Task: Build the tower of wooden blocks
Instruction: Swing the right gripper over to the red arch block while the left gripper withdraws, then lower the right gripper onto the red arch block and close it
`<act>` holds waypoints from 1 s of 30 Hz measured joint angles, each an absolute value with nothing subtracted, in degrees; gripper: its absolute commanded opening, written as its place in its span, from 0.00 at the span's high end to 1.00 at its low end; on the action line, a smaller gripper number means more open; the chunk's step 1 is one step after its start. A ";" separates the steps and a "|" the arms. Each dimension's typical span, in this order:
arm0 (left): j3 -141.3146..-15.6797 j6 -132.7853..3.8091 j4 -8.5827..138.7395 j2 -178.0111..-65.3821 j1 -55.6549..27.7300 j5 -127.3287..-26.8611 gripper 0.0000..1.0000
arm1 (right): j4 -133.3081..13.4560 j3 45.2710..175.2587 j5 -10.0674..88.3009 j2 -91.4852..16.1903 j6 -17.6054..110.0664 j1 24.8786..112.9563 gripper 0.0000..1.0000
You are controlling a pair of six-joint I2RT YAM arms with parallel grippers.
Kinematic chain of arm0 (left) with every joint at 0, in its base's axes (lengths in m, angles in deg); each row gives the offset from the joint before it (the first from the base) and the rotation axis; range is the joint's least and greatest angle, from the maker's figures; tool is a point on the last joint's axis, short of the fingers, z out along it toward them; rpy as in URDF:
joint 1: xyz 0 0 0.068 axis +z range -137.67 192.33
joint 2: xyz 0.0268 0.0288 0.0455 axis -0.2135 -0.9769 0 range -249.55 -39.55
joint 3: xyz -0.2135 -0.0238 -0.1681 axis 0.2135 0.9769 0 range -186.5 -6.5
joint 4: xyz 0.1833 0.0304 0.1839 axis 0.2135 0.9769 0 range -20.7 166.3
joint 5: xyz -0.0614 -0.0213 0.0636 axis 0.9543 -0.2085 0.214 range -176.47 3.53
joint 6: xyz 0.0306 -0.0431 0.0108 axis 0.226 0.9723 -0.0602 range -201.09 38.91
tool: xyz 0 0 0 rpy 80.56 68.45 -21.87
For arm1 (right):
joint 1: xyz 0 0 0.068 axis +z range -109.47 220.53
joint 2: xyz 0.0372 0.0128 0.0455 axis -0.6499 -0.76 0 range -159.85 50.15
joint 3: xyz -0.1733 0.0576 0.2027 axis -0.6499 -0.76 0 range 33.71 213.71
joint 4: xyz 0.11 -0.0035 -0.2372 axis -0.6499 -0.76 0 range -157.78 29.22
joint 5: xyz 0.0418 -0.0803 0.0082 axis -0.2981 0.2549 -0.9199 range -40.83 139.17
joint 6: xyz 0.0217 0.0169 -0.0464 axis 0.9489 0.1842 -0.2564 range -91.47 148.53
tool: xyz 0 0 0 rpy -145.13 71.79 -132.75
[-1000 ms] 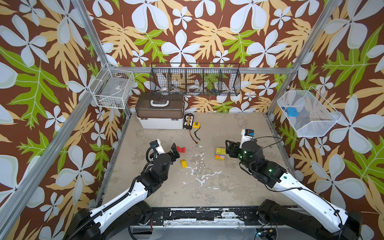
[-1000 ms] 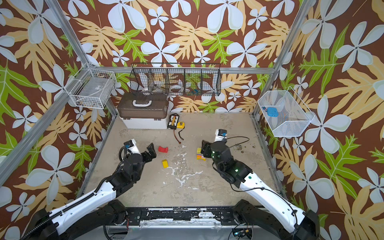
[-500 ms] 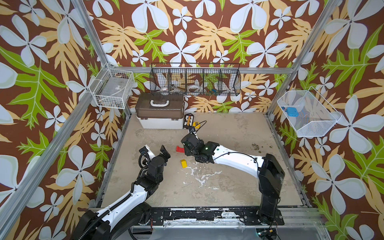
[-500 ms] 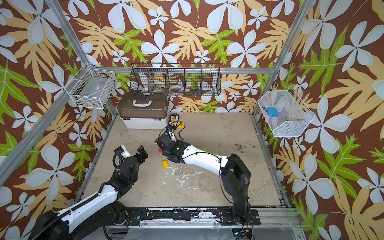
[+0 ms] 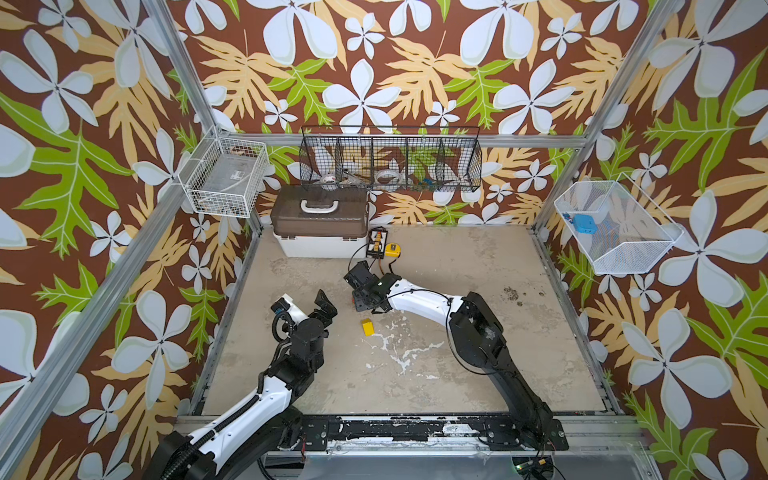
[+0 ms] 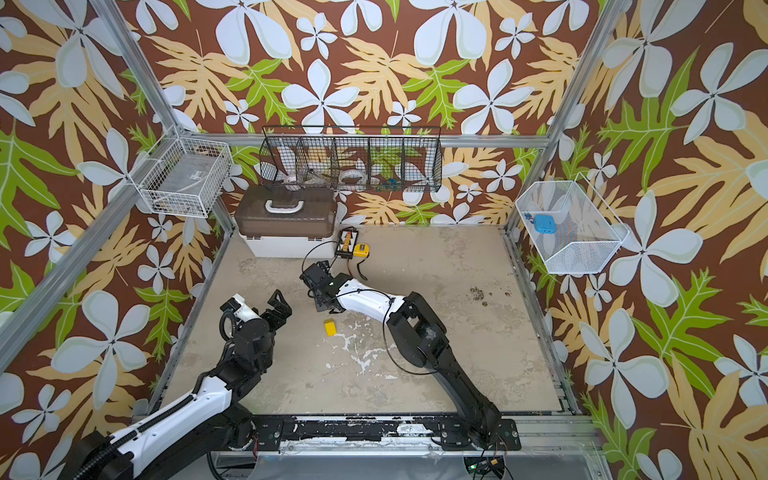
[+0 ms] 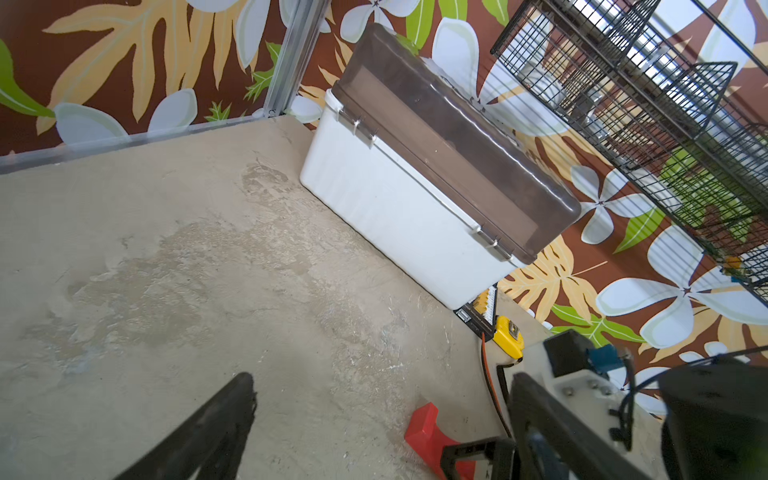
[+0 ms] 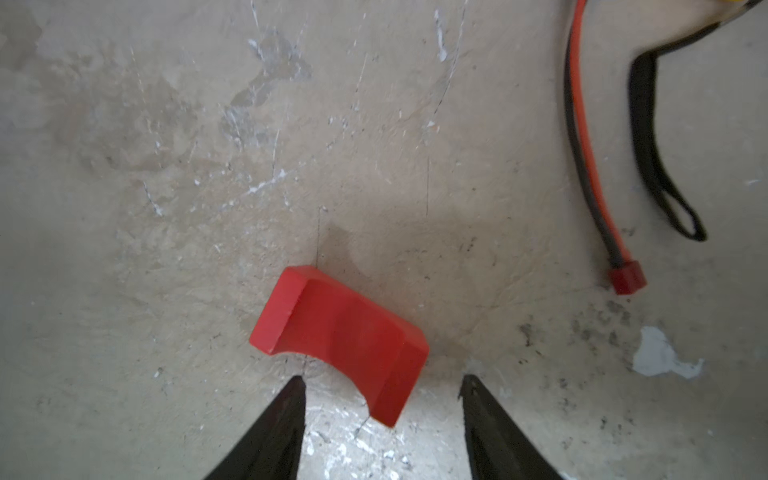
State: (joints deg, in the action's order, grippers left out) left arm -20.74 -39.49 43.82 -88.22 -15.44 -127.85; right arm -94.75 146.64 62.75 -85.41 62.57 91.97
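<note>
Right wrist view: red arch block (image 8: 345,332) is seen between the parted fingers of the right gripper (image 8: 382,378); left gripper (image 7: 382,376) fingers are spread wide.

Right gripper (image 8: 381,377) is moved from right side across middle and is now held low by red arch block (image 8: 338,336). Left gripper (image 5: 325,304) is pulled back a little from that block. Yellow and pink blocks, seen at right before, are no longer seen.
</note>
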 measured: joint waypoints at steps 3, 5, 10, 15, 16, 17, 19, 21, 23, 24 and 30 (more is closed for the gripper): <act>-20.74 -39.49 43.80 -87.82 -15.44 -127.98 0.04 | -95.02 146.44 62.49 -85.63 62.55 91.52 0.50; -20.74 -39.51 43.80 -87.76 -15.44 -127.94 0.04 | -95.04 146.18 62.51 -85.68 62.55 91.01 0.53; -20.74 -39.53 43.78 -87.80 -15.44 -127.70 0.04 | -94.97 146.00 62.64 -86.22 62.38 89.92 0.63; -20.74 -39.53 43.39 -88.48 -15.44 -126.87 0.04 | -94.53 146.46 62.49 -86.86 62.00 89.83 0.70; -20.74 -39.56 43.41 -88.66 -15.44 -126.85 0.04 | -94.45 146.79 62.49 -87.08 61.81 89.88 0.71; -20.76 -39.69 43.41 -88.74 -15.44 -126.69 0.04 | -94.40 147.12 62.56 -87.29 61.68 89.96 0.71; -20.80 -39.73 43.37 -88.79 -15.44 -126.52 0.04 | -94.25 147.71 62.49 -87.71 61.46 89.96 0.73; -20.80 -39.73 43.37 -88.85 -15.44 -126.50 0.04 | -94.16 147.97 62.51 -87.86 61.28 89.94 0.75; -20.80 -39.75 43.37 -89.07 -15.44 -126.50 0.04 | -94.14 148.08 62.49 -87.86 61.22 89.94 0.77; -20.80 -39.75 43.37 -89.16 -15.44 -126.48 0.04 | -94.16 148.12 62.53 -87.86 61.17 89.94 0.79; -20.85 -39.93 43.28 -89.33 -15.44 -125.99 0.03 | -93.57 148.32 62.88 -87.77 61.09 89.94 0.86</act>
